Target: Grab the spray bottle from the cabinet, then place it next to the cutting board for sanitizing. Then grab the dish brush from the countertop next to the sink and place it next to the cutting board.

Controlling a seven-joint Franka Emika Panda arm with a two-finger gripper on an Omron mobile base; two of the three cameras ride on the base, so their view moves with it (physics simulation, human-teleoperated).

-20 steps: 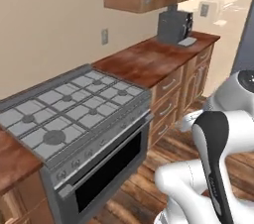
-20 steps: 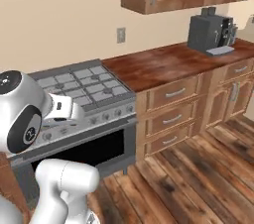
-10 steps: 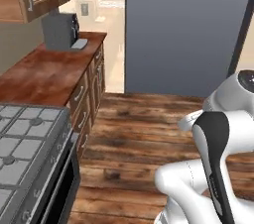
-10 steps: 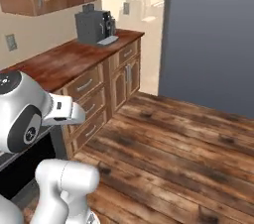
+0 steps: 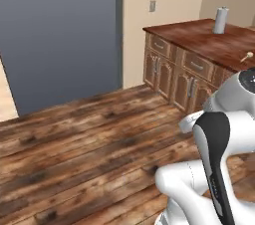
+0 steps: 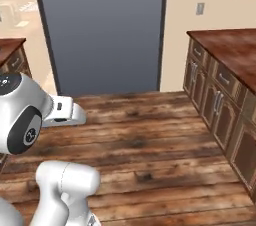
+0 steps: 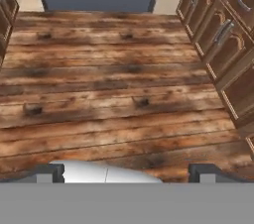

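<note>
Our pincer [image 7: 127, 173] is spread wide with nothing between its tips, and we're looking down past it at bare plank floor [image 7: 109, 94]. To our right runs a reddish worktop [image 5: 214, 42] over wooden drawers [image 6: 220, 105]. On that worktop we spot a pale upright roll [image 5: 220, 20] near the wall, and closer to us a small tan thing on a thin handle [image 5: 246, 57], possibly the dish brush, too tiny to be sure. A big grey panel [image 6: 100, 30] stands ahead.
</note>
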